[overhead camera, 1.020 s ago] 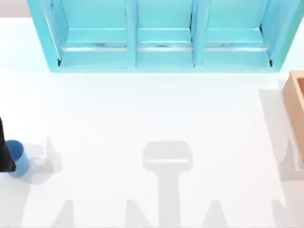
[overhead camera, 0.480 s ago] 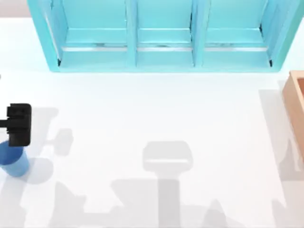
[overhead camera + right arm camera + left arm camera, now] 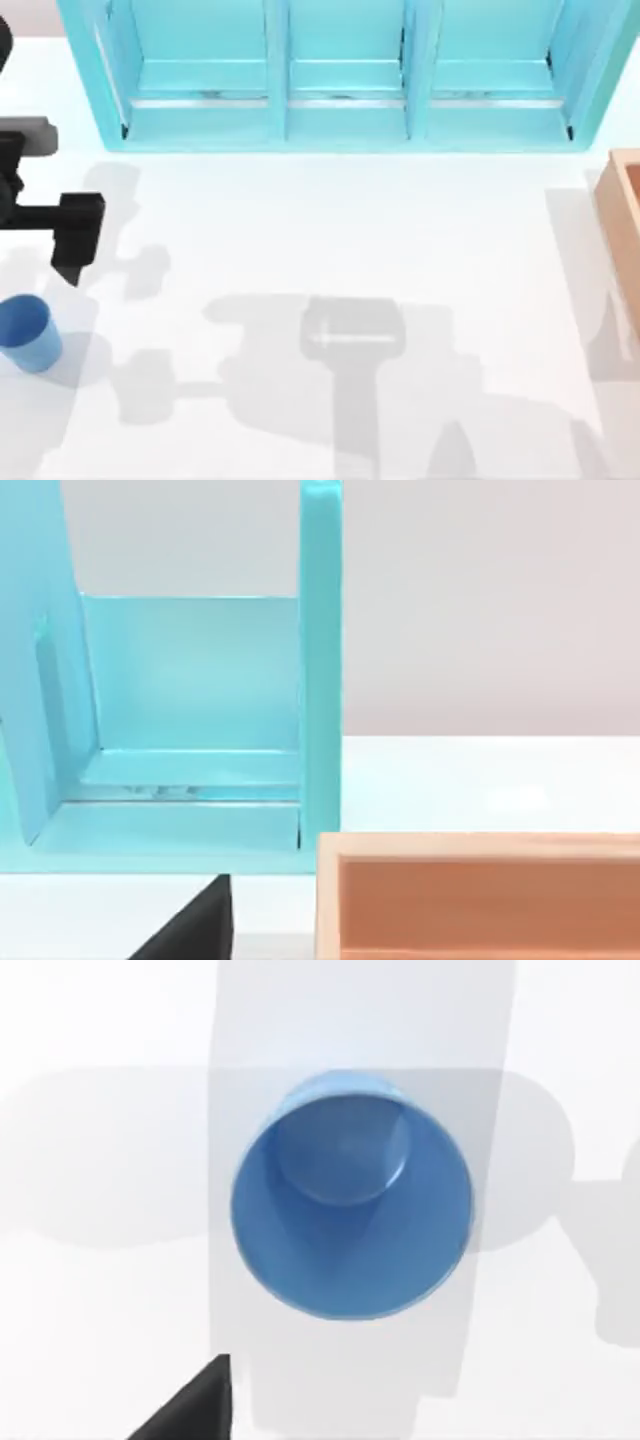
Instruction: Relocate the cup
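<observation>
A white worktop [image 3: 400, 230] fills the top view, lit from above so that soft grey shadows lie across its near half, the broadest near the middle. Along the far edge stands a turquoise cabinet [image 3: 345, 75] with three open bays side by side, split by upright dividers, each bay with a pale strip across its floor. At the right edge sits a wooden box [image 3: 622, 215] (light tan, open on top, cut off by the frame), apart from the cabinet. In the right wrist view the box [image 3: 480, 895] lies just in front of the cabinet's end bay [image 3: 190, 730], and a plain grey wall [image 3: 490, 600] rises behind the worktop.
</observation>
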### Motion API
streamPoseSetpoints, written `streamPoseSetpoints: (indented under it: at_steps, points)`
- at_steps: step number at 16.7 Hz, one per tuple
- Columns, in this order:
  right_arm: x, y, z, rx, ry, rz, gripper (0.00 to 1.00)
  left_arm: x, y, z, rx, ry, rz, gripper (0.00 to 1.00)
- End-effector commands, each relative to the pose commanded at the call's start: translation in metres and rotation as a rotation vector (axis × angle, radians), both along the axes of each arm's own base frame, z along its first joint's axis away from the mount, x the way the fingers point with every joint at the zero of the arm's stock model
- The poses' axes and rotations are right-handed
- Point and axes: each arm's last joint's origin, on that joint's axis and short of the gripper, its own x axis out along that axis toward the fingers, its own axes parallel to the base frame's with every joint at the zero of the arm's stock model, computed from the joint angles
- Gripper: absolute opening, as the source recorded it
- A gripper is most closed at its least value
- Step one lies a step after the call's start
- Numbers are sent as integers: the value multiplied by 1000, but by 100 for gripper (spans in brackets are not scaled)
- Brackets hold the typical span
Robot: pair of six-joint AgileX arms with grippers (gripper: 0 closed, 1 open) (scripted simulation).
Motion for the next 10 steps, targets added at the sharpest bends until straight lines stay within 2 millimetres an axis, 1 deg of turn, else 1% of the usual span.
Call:
streamPoseSetpoints:
  at_steps: [2,8,10]
  points:
    - [0,0,0,0,0,0,100,7,-2,-1,3,34,-2,100]
    - [0,0,0,0,0,0,100,7,0,-2,3,36,2,100]
    - [0,0,0,0,0,0,100,8,-1,-13,3,42,-1,100]
